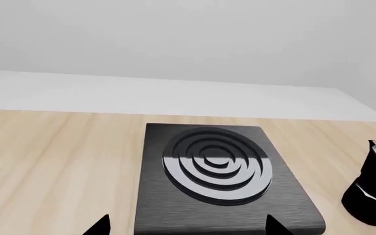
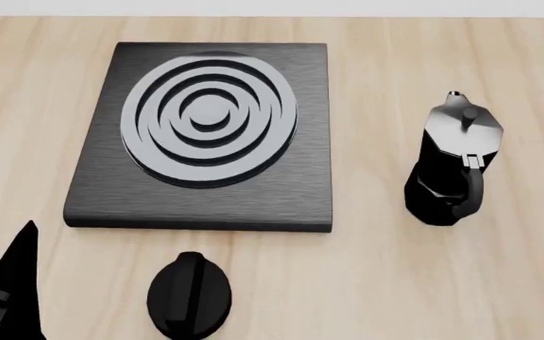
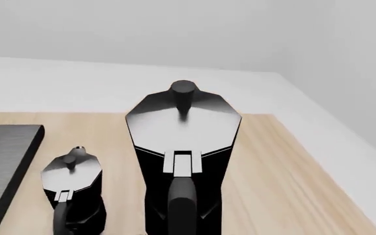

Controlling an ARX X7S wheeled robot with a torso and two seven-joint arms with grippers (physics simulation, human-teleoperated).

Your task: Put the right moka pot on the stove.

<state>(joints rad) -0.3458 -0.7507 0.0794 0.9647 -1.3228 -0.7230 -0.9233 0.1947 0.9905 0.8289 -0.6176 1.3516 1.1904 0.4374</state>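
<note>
Right wrist view is showing the right moka pot [image 3: 182,147] standing upright just ahead of the right gripper, whose opening cannot be told. A second moka pot [image 3: 74,193] is standing between it and the stove [image 3: 8,161]. Left gripper [image 1: 184,226] fingertips are spread wide.

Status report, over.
Left claw open, empty. Right claw not in view. Glossy black faceted right moka pot upright on wooden table, off flat black square stove. Identical second moka pot stands between them.
</note>
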